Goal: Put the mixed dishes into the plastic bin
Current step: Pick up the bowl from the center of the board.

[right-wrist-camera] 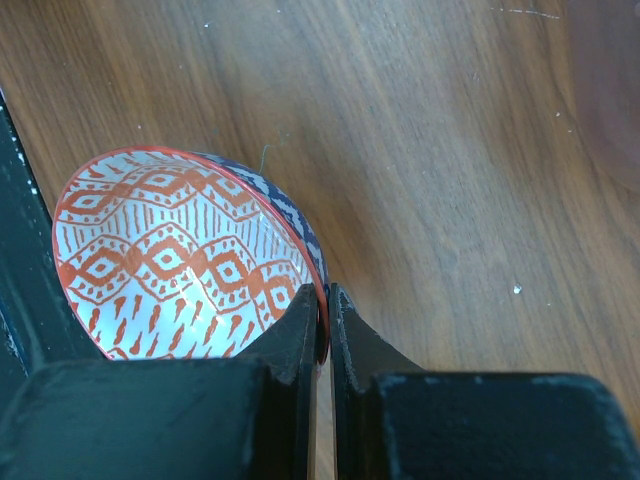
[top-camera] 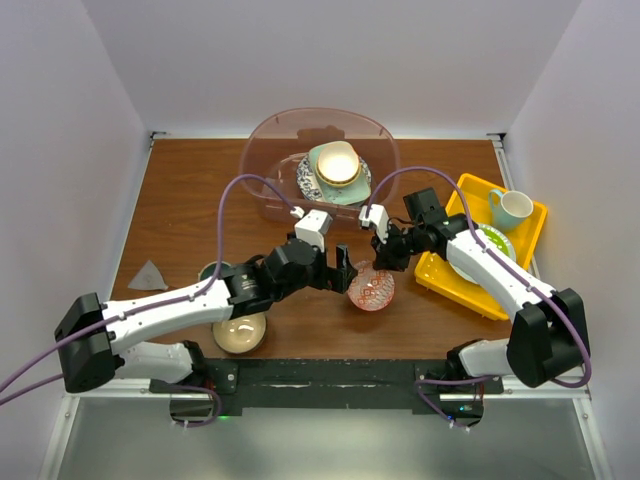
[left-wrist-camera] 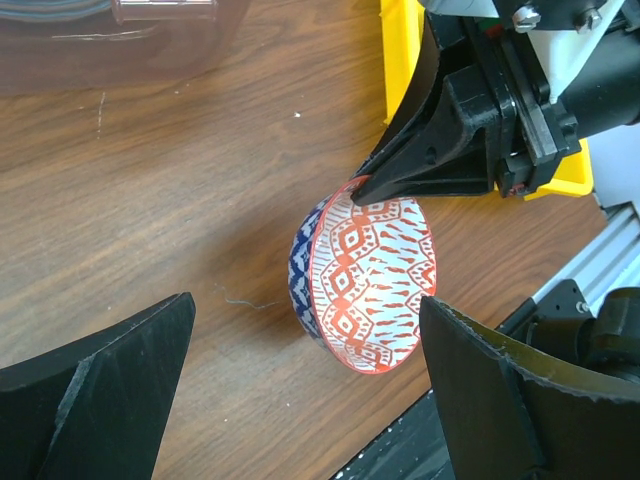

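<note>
The right pincer (right-wrist-camera: 325, 300) is clenched on the red rim of the one patterned bowl (right-wrist-camera: 180, 250). The bowl is glazed ceramic, orange-red lattice inside and blue outside, tilted steeply at the middle of the wood table (top-camera: 190, 200). The left pincer (left-wrist-camera: 305, 300) gapes wide to either side of it, touching nothing. Beyond, one translucent rounded bin (top-camera: 262, 150) holds one blue-patterned plate (top-camera: 305, 178) and one mint square dish (top-camera: 335, 165); at right, one flat yellow tray (top-camera: 527, 238) carries one teal mug (top-camera: 512, 208) and one green plate (top-camera: 497, 239), and one cream bowl (top-camera: 238, 332) sits near left.
</note>
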### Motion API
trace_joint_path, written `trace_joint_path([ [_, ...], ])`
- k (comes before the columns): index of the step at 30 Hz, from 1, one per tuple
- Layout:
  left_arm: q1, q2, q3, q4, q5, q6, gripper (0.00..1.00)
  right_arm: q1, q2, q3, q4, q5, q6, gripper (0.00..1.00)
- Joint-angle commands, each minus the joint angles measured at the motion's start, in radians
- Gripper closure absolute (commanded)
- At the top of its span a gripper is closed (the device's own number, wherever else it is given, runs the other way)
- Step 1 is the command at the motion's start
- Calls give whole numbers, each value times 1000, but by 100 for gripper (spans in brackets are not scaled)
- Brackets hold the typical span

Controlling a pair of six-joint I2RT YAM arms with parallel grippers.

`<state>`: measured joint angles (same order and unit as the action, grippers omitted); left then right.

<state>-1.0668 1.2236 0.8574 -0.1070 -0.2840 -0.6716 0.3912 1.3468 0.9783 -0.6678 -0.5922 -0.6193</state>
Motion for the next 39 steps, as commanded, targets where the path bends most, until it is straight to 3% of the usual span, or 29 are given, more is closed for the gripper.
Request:
trace_joint_path([
  [1,-19,11,58,-8,-79,-28,0,-5,-34,5,33,-12,21,100],
  [19,-70,154,146,-100,-173,-66,1,-6,-35,11,28,-29,27,100],
  [29,-96,292,262,-233,-234,-54,50,-18,-37,17,22,-60,30,100],
  [34,-114,379,340,-345,-297,-65,57,-23,-37,22,19,-70,33,100],
  [39,-139,433,396,-424,-363,-66,78,-25,-37,22,14,-84,35,100],
])
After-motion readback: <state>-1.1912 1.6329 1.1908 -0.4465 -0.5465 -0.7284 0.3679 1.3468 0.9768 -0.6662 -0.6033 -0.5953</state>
